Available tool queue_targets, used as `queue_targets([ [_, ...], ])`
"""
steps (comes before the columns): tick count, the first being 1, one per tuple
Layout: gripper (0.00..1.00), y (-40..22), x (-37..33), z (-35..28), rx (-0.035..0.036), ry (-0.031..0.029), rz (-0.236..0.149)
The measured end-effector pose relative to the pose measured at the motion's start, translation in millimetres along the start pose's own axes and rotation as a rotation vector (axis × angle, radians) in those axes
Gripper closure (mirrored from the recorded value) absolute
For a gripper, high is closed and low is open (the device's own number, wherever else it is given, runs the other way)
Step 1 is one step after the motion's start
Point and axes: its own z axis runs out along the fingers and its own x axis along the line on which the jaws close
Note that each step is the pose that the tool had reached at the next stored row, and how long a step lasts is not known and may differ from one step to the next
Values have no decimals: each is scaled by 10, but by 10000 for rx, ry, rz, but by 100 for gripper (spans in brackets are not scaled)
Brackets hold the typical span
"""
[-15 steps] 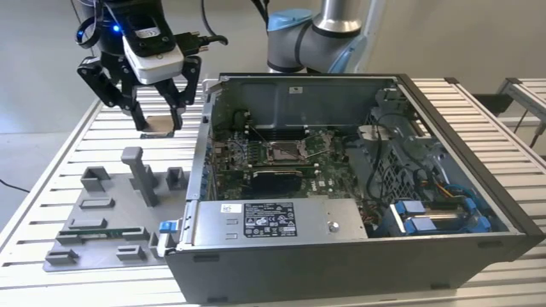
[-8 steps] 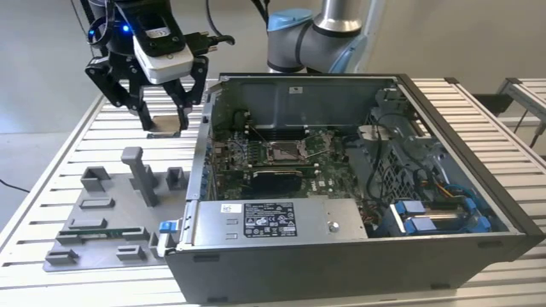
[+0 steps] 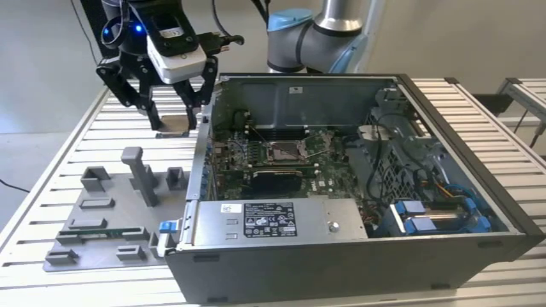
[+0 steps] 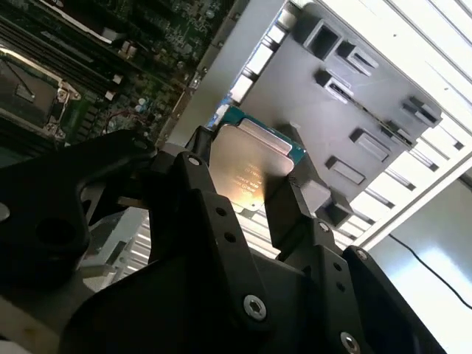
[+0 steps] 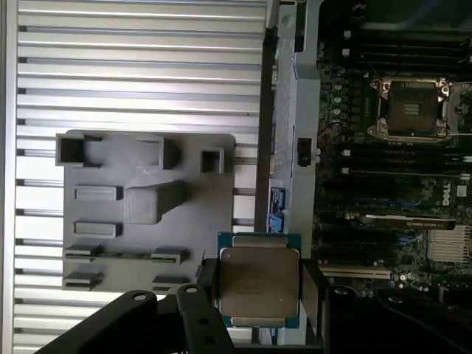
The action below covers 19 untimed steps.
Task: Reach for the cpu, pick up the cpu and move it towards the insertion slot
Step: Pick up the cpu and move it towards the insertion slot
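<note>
First wrist view: gripper (image 5: 258, 295) clamped on the cpu (image 5: 258, 280) beside the computer case (image 5: 291, 96); clipping its wall could knock the chip loose.

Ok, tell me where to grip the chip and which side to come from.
Grip the chip by two opposite thin edges, coming from its silvery face side. It is a thin flat square, so only the edges offer purchase; the gripper holds it this way.
</note>
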Motion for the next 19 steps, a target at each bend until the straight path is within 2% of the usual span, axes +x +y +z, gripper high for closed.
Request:
queue_targets([
  [19,100,-6,-292,-2,0,0,0],
])
